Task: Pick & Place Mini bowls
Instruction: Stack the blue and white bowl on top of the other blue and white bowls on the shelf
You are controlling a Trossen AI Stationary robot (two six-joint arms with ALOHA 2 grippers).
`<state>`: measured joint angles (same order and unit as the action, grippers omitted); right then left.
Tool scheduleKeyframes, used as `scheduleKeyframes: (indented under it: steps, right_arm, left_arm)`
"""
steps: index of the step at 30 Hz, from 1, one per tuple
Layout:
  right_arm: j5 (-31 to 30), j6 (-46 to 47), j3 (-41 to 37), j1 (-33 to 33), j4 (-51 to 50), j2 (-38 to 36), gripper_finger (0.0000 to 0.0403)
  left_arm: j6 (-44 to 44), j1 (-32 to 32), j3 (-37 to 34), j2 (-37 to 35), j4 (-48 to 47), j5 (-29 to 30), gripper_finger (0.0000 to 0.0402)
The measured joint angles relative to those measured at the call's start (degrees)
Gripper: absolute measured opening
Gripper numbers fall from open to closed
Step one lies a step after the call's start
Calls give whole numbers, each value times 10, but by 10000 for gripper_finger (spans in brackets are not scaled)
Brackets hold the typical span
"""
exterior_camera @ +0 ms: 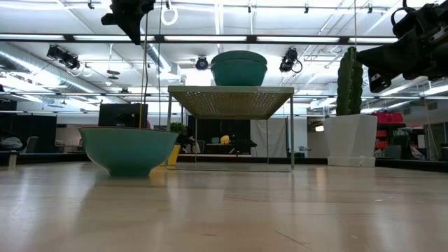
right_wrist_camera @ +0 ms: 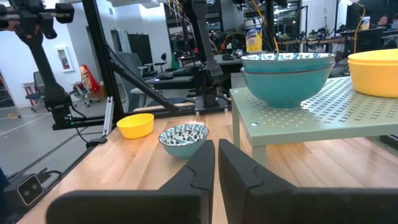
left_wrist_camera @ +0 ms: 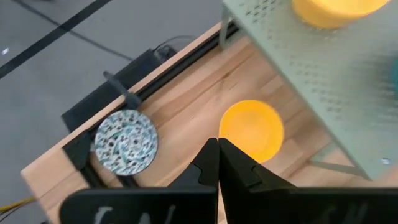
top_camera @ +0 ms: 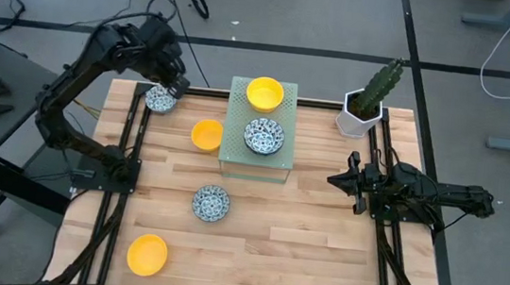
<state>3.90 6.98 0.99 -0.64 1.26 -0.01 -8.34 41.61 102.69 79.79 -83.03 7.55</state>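
Note:
Mini bowls lie spread over the wooden table. A blue-patterned bowl (top_camera: 161, 99) sits at the far left corner, a yellow bowl (top_camera: 206, 135) beside the green perforated stand (top_camera: 235, 152), another patterned bowl (top_camera: 212, 202) mid-table, and another yellow one (top_camera: 146, 254) near the front left. On the stand sit a yellow bowl (top_camera: 265, 93) and stacked patterned bowls (top_camera: 263, 136). My left gripper (top_camera: 177, 85) hangs shut and empty, high above the table (left_wrist_camera: 217, 155) between the corner bowl (left_wrist_camera: 124, 142) and the yellow bowl (left_wrist_camera: 252, 129). My right gripper (right_wrist_camera: 216, 158) rests shut at the table's right edge.
A white hexagonal pot with a cactus (top_camera: 363, 111) stands at the far right corner. Black rails (top_camera: 132, 139) run along the table's left and right edges. Bare wood lies in front of the stand, toward the near right.

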Motion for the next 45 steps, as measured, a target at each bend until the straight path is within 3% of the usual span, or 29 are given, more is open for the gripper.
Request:
scheduleKeyframes:
  steps: [17,33,40,45]
  right_arm:
    - [0,0,0,0,0,0,27]
    - [0,0,0,0,0,0,27]
    - [0,0,0,0,0,0,27]
    - [0,0,0,0,0,0,27]
  left_arm:
    - [-49,-66,0,89,-69,123,2]
    - [-45,-123,0,130,-70,157,2]
    - [-46,-114,-1,132,-70,153,2]
    - [-57,-106,-63,129,-67,151,2]
